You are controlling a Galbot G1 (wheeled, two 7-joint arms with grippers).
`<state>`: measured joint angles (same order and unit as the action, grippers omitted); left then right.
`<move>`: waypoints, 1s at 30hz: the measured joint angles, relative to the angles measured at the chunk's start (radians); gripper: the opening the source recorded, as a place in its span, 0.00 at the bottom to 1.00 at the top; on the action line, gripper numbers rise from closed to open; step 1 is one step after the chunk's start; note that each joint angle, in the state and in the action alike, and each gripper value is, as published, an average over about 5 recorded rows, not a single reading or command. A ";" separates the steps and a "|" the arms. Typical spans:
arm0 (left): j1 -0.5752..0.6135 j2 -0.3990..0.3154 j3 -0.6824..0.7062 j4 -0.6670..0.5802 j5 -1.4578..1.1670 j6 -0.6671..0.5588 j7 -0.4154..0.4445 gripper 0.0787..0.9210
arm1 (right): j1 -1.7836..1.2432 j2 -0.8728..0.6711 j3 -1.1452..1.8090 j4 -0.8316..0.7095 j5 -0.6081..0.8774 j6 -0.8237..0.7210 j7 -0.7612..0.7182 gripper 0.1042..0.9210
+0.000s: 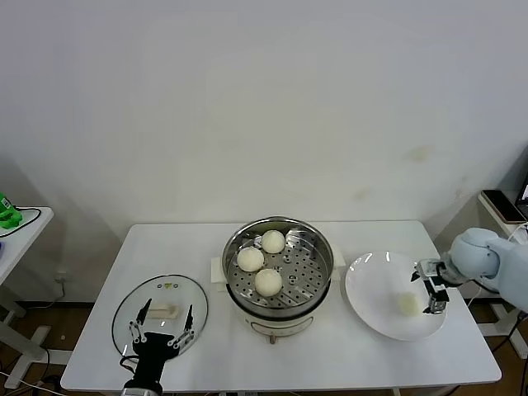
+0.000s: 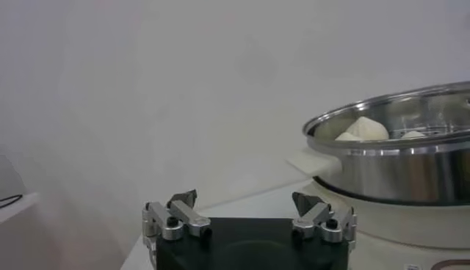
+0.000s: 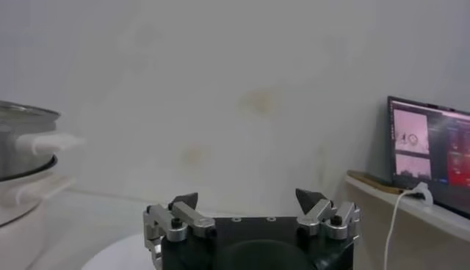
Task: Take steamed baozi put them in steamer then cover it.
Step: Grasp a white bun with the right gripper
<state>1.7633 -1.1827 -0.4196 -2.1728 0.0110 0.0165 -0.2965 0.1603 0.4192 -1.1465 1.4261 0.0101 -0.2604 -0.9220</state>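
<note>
While my left pincer [image 1: 161,328] hangs at the table's near-left corner, jaws apart and holding nothing, it sits over the oval glass lid with cream handle [image 1: 159,311]. Right pincer [image 1: 431,289] hovers by the right edge over the flat round white plate [image 1: 373,307], jaws apart, nothing held, one small cream-white dough bun [image 1: 407,304] on the plate just beside it. Mid-table stands the round shiny stainless-steel steamer basket [image 1: 318,247] on its cream-white pot base [image 1: 280,328], uncovered, with three matching cream-white buns [image 1: 268,281] on its perforated floor. Off the right edge, a side shelf carries a lit screen [image 3: 429,150].
</note>
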 measured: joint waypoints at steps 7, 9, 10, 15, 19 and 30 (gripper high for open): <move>0.003 -0.001 -0.001 0.001 0.000 -0.001 0.000 0.88 | -0.081 0.017 0.066 -0.037 -0.001 -0.015 0.006 0.88; 0.002 -0.001 -0.001 0.002 0.000 -0.001 0.000 0.88 | -0.098 0.023 0.080 -0.047 -0.002 -0.017 0.008 0.88; 0.002 -0.001 -0.001 0.002 0.000 -0.001 0.000 0.88 | -0.106 0.026 0.087 -0.051 -0.002 -0.017 0.008 0.88; 0.000 -0.002 0.000 0.003 0.000 -0.001 0.000 0.88 | -0.138 0.040 0.119 -0.072 -0.003 -0.019 0.013 0.86; -0.001 -0.004 0.001 0.004 0.000 -0.001 0.000 0.88 | -0.154 0.053 0.139 -0.086 -0.001 -0.023 0.019 0.83; 0.002 -0.007 0.001 0.004 0.000 -0.001 0.000 0.88 | -0.184 0.070 0.172 -0.101 -0.002 -0.034 0.022 0.72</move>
<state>1.7651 -1.1893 -0.4186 -2.1684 0.0111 0.0151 -0.2965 -0.0234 0.4887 -0.9748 1.3253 0.0081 -0.2946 -0.8998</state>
